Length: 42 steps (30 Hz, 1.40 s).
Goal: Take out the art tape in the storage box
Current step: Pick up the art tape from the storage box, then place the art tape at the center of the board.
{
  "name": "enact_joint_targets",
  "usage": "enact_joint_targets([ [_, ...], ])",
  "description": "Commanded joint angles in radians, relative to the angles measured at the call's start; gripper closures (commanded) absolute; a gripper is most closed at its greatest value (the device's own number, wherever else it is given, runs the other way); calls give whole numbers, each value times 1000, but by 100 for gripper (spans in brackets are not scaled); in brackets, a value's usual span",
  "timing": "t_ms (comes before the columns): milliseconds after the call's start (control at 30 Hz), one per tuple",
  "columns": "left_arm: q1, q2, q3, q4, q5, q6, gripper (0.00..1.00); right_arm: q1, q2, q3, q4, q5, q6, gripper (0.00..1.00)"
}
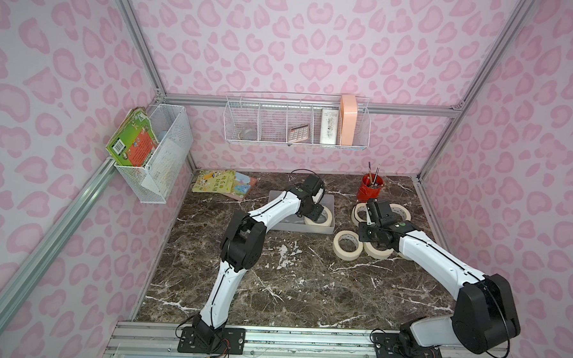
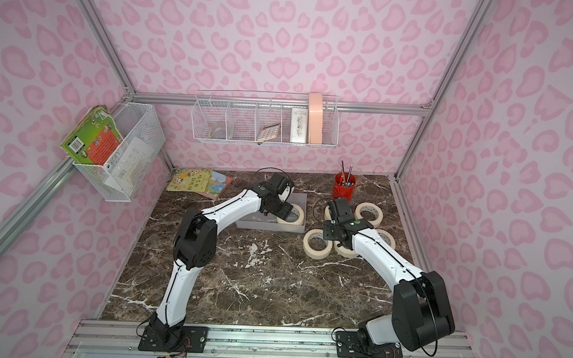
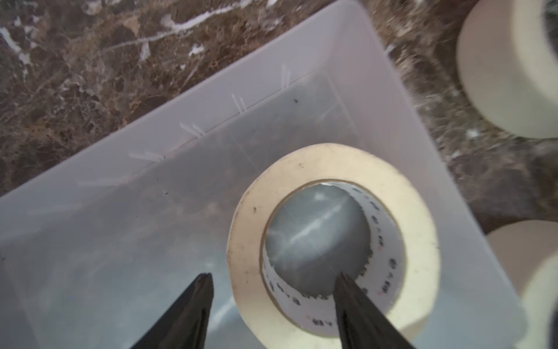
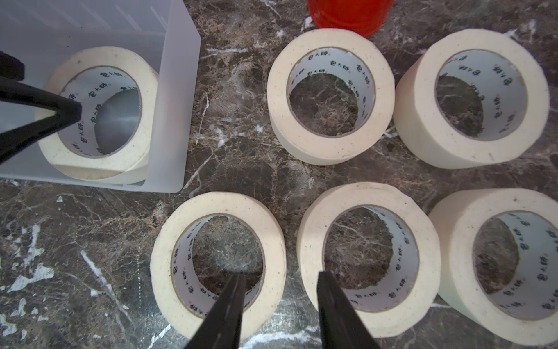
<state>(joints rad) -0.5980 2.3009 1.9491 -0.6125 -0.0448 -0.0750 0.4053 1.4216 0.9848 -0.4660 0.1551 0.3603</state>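
Last removal in hand: one art tape lies in a storage box corner, five other rolls outside it. Left gripper straddles the roll's wall, jaws wide, seemingly unclamped. Right gripper, outside the box, part-open, empty. Next: close, lift clear.

The art tape looks matt paper, storage box frosted plastic, tabletop glossy marble.

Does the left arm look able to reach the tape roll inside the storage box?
Probably yes: the left gripper is open over the tape roll, one finger inside its core, one outside its wall. Nothing else in the storage box blocks it.
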Motion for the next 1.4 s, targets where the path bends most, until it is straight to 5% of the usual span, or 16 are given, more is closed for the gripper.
enact_joint_targets([
  [0, 1, 36, 25, -31, -37, 14, 34, -6, -4, -5, 1, 5, -11, 58],
  [133, 1, 71, 57, -46, -67, 8, 44, -11, -12, -6, -1, 6, -12, 59],
  [333, 1, 65, 70, -32, -93, 11, 85, -13, -12, -5, 0, 5, -14, 60],
  [467, 3, 44, 115, -47, -119, 34, 100, -13, -13, -2, -3, 3, -15, 61],
  [833, 0, -236, 91, -97, -216, 106, 100, -17, -30, -30, 18, 9, -5, 61],
  [1133, -106, -658, -461, -115, -134, -62, 100, -104, -103, -136, 120, 6, -14, 56],
  [1367, -232, -745, -748, 1, -102, -227, 100, -202, -159, -206, 191, -13, -27, 33],
])
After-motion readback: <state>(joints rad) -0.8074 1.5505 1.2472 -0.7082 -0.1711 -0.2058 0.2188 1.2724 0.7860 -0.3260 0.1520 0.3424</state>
